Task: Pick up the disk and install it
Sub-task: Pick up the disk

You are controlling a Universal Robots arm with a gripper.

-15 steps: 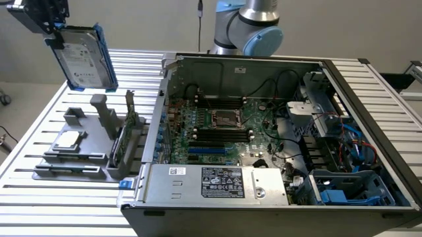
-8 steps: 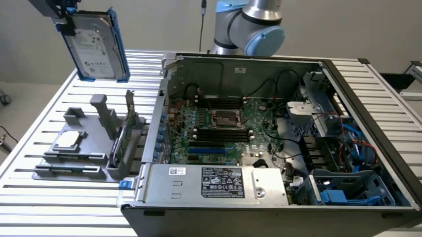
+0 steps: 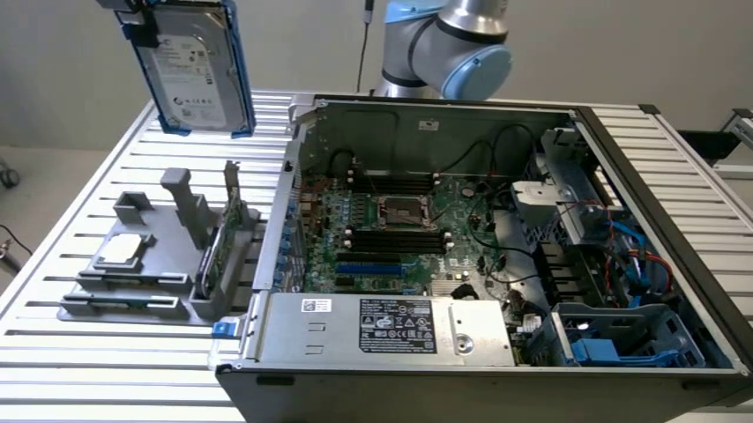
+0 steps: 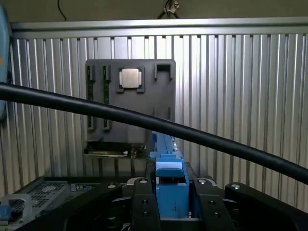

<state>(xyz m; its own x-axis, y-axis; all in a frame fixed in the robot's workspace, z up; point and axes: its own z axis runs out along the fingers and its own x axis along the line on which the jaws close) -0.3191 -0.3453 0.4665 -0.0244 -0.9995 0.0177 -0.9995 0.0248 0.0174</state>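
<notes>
The disk (image 3: 194, 70), a silver-grey drive with a white label and blue side rails, hangs upright high above the slatted table at the exterior view's left. My gripper (image 3: 144, 31) holds it from its upper edge. In the wrist view the blue rail of the disk (image 4: 171, 190) stands edge-on between my two black fingers (image 4: 144, 209), which are shut against it. The open computer case (image 3: 612, 141) lies to the exterior view's right of the disk, well below it.
A grey fixture (image 3: 130, 282) on the table carries a small square CPU chip (image 3: 123, 249) and an upright card (image 3: 224, 256). Inside the case are the motherboard (image 3: 394, 229), a labelled power-supply box (image 3: 389, 328) and a blue drive bay (image 3: 618, 339). A black cable (image 4: 202, 137) crosses the wrist view.
</notes>
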